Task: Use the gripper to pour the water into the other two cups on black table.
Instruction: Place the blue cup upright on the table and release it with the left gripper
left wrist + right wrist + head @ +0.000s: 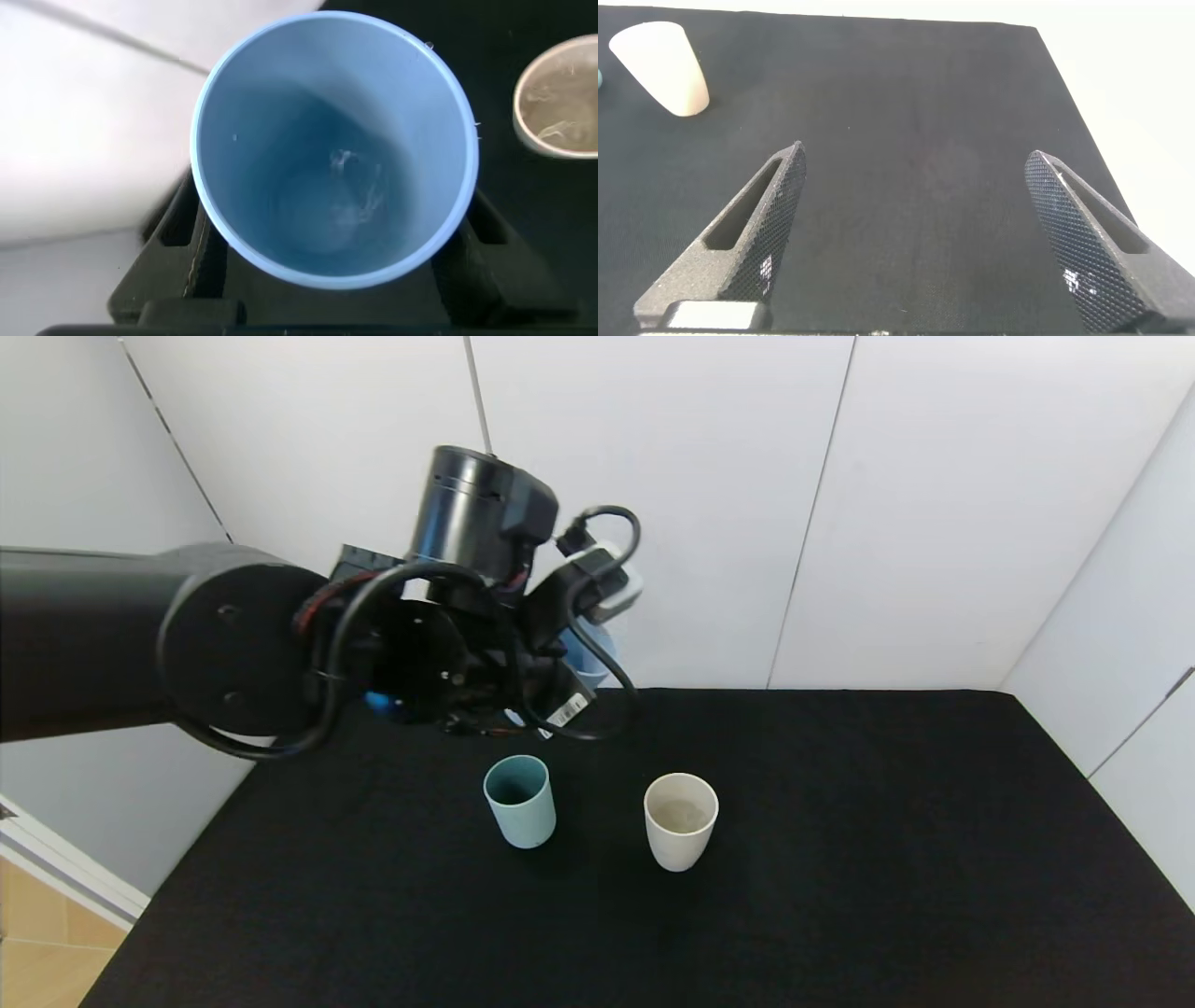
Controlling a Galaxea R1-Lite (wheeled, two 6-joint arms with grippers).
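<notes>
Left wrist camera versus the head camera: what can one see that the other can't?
Only the left wrist view looks down inside the light blue cup held by the left claw, showing a little water at its bottom. Only the head view shows the teal cup and much of the left arm above the black table. Both show the cream cup with water in it.

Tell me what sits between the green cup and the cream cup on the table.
Nothing: in the head view only bare black table separates the green cup from the cream cup. The two stand apart.
</notes>
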